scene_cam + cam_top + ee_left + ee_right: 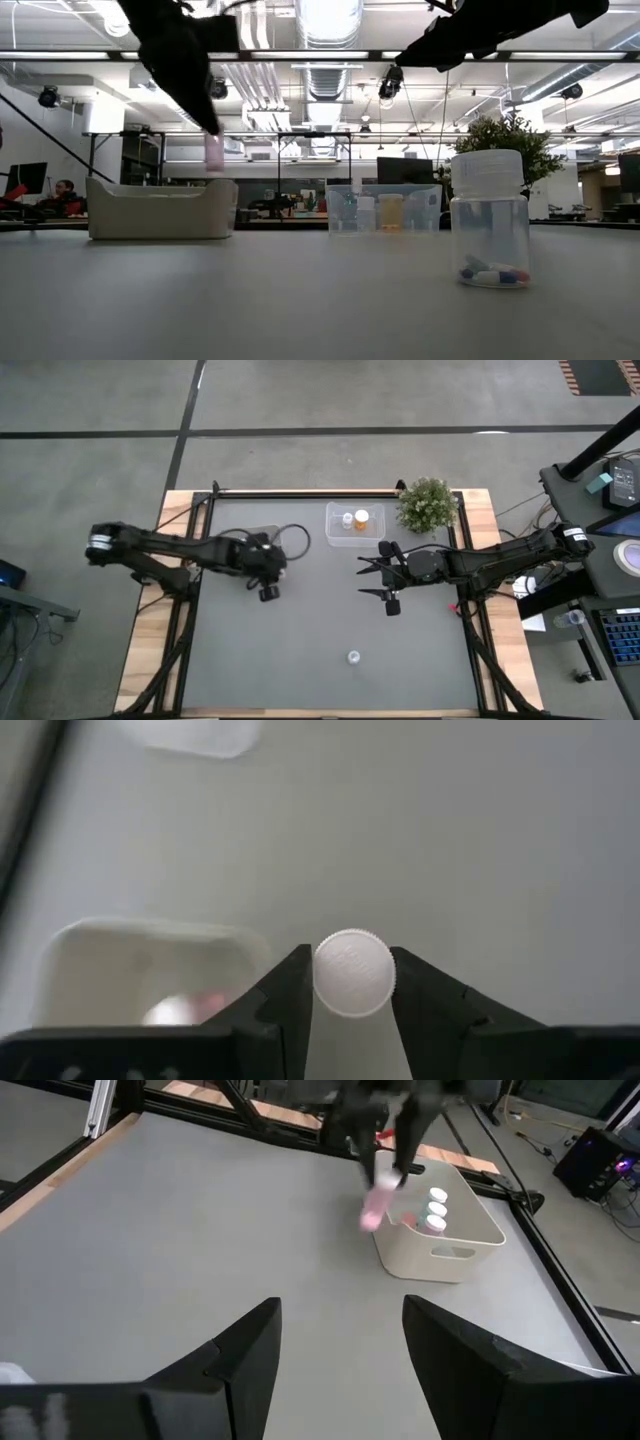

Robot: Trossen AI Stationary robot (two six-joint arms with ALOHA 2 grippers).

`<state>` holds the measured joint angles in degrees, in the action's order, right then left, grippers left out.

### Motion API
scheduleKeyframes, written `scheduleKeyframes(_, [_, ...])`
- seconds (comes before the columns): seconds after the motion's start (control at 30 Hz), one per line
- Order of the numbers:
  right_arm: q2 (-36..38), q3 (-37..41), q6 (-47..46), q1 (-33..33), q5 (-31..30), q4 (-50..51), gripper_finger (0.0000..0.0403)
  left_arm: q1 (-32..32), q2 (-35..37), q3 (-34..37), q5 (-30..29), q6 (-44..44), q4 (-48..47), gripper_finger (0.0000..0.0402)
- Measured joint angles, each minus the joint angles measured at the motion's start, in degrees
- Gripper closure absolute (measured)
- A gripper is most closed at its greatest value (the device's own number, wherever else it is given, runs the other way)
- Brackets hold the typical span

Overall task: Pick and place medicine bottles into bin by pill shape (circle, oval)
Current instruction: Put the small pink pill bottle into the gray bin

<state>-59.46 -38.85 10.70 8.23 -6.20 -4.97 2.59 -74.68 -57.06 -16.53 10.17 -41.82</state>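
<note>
Medicine bottle (354,972), cap writing unreadable, is pinched in the left gripper (268,592), airborne just beside the white tub (440,1240). Right gripper (390,580) hangs spread wide, empty.

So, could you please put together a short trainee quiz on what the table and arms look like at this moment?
1. True or false: the left claw grips a white-capped bottle.
2. How many bottles stand in the clear bin? A) one B) two C) four
3. Which claw hangs open over the table, holding nothing?

Key: 1 true; 2 B; 3 the right claw.
</note>
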Motion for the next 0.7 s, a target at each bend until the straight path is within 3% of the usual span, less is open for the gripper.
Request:
scheduleKeyframes(0.23, [0.0,0.0,-0.04,-0.01,-0.02,-0.07,0.02,-3.95,10.17,0.83,-9.71,9.44,-12.75,0.0299])
scheduleKeyframes(0.53, [0.0,0.0,-0.11,0.0,-0.04,-0.04,0.02,-12.97,16.29,5.89,-13.16,26.33,-22.51,0.0299])
scheduleKeyframes(0.7, [0.0,0.0,-0.04,0.0,-0.04,-0.04,0.02,-14.9,17.02,8.94,-13.1,29.66,-21.66,0.0299])
